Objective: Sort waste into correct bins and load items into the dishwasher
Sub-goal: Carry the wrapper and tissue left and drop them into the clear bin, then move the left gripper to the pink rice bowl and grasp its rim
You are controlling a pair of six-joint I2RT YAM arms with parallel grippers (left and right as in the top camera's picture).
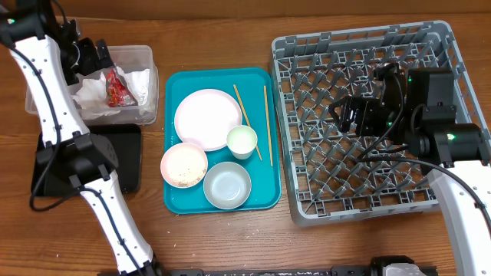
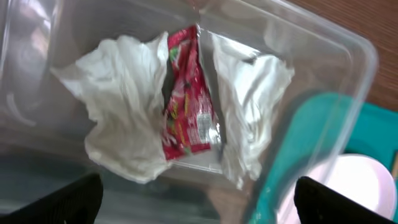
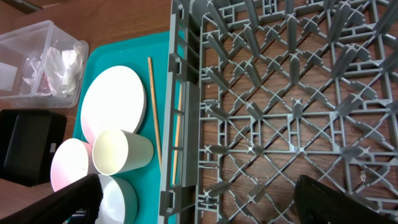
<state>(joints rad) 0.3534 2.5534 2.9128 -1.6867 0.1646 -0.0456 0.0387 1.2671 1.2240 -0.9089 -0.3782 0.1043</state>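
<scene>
A teal tray (image 1: 262, 190) lies flat on the brown wooden table (image 1: 219, 247).

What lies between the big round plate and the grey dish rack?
Two wooden chopsticks lie there on the teal tray; the overhead view shows this most clearly.

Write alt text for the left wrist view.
A clear plastic tub holds a red-and-silver snack wrapper between two crumpled white napkins. The left gripper hangs open above, fingers at the bottom corners; a teal tray and pale plate show at lower right.
</scene>
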